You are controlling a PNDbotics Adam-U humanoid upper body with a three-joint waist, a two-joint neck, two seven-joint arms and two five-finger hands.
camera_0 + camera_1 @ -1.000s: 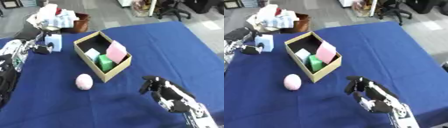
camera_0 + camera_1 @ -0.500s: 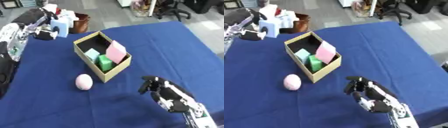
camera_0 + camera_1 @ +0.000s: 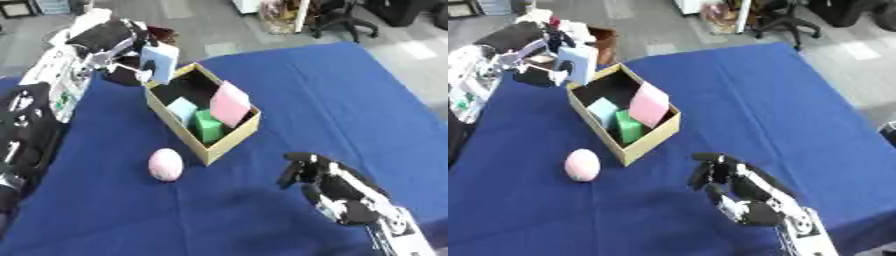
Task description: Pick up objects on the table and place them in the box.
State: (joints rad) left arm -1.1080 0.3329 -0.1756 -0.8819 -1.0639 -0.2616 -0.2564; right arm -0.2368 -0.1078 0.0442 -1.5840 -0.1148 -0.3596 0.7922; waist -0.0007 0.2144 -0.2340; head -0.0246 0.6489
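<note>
An open cardboard box (image 3: 229, 138) stands on the blue table, holding a pink block (image 3: 230, 103), a green block (image 3: 208, 126) and a pale blue block (image 3: 182, 108). My left hand (image 3: 112, 40) is shut on a light blue box (image 3: 159, 63), held in the air just over the cardboard box's far left corner. A pink ball (image 3: 165, 164) lies on the cloth in front of the cardboard box. My right hand (image 3: 331, 187) hovers low at the lower right, fingers relaxed and holding nothing.
The blue table (image 3: 332, 100) stretches wide to the right of the box. Beyond its far edge are a brown basket (image 3: 602, 36), grey floor and an office chair (image 3: 337, 17). My left arm (image 3: 39, 110) runs down the left side.
My left hand has carried the light blue box up off the table and rightward, to above the cardboard box's far corner. The right hand has stayed put. The camera has shifted slightly.
</note>
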